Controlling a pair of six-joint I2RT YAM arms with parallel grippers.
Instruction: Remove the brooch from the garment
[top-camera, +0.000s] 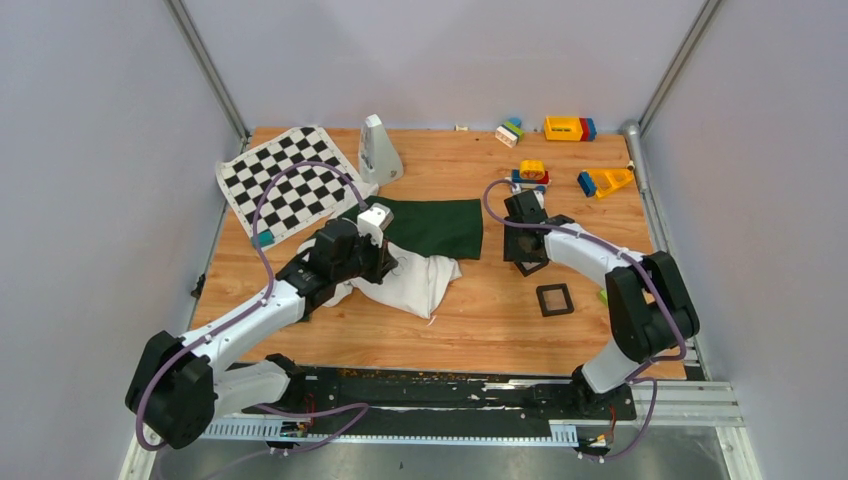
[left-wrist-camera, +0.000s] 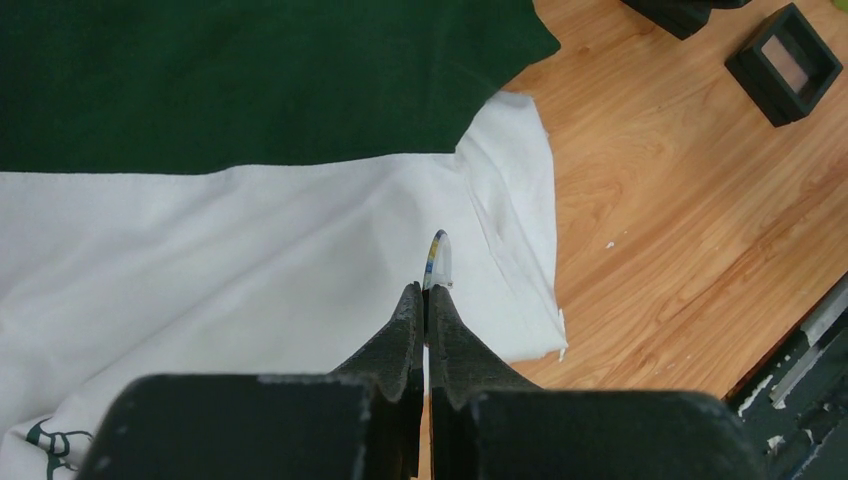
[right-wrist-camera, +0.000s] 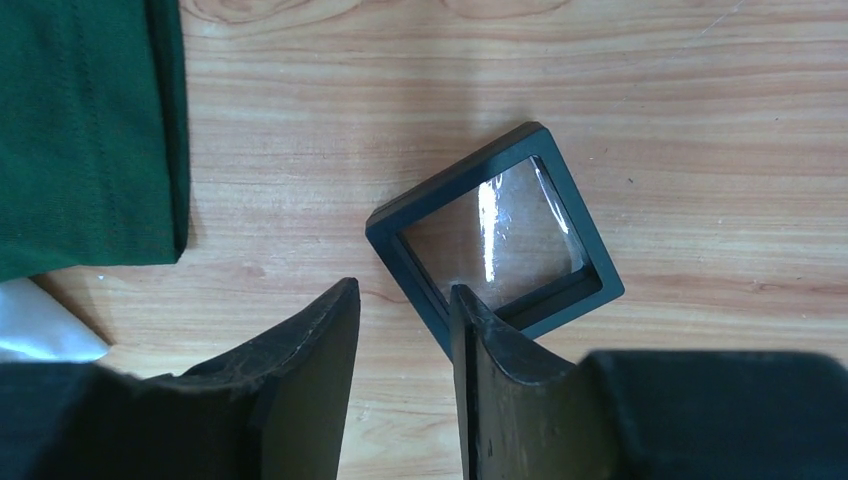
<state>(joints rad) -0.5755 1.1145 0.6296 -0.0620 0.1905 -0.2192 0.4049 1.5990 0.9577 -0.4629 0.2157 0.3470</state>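
The garment lies crumpled mid-table, white body (top-camera: 425, 285) and dark green sleeve (top-camera: 435, 225); it fills the left wrist view (left-wrist-camera: 250, 240). My left gripper (top-camera: 392, 262) (left-wrist-camera: 426, 290) is shut on the brooch (left-wrist-camera: 437, 258), a tiny thin piece with a yellowish edge sticking out past the fingertips over the white cloth. I cannot tell whether it still touches the cloth. My right gripper (top-camera: 526, 258) (right-wrist-camera: 400, 290) is open and empty, low over the wood, its right finger (right-wrist-camera: 490, 330) at the corner of the small black square tray (right-wrist-camera: 400, 245).
The black square tray (top-camera: 554, 299) (left-wrist-camera: 750, 75) lies right of the garment. A chequered mat (top-camera: 285, 180) and a white cone-shaped object (top-camera: 378, 150) are at the back left. Toy blocks (top-camera: 568, 128) lie at the back right.
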